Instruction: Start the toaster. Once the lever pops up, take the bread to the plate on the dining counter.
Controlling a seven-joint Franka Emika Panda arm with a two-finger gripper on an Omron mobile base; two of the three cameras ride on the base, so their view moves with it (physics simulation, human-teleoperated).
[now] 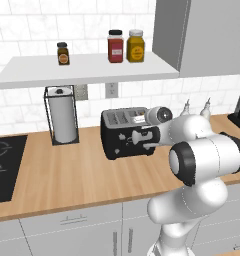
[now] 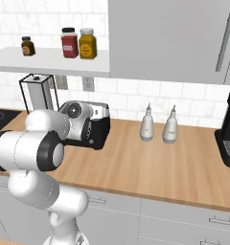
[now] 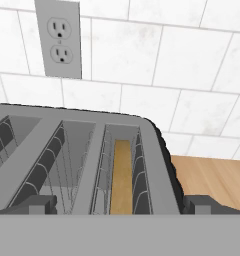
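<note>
toaster: The black toaster sits on the wooden table, close to the tiled wall. It is likely there because the wall plug is right behind it.
bread: The bread is down inside the slot nearest the toaster's right end. It stands thin and upright between the wires, so it looks ready to toast.
gripper: The gripper hangs just above the front edge of the toaster with its jaws wide apart. It holds nothing. One fingertip is over the slots and the other is past the toaster's right side.
arm: The white arm reaches in from the front, so it covers part of the toaster's front.
step: I think the toaster has not been started yet. The lever must be pushed down first.
edges: The wall is just behind the toaster, so there is little room there. The shelf hangs above, so lifting high needs care. The paper towel roll stands to the left, a bit apart.
open room: To the right the table is bare until the two white bottles. The front side is free too.
</note>
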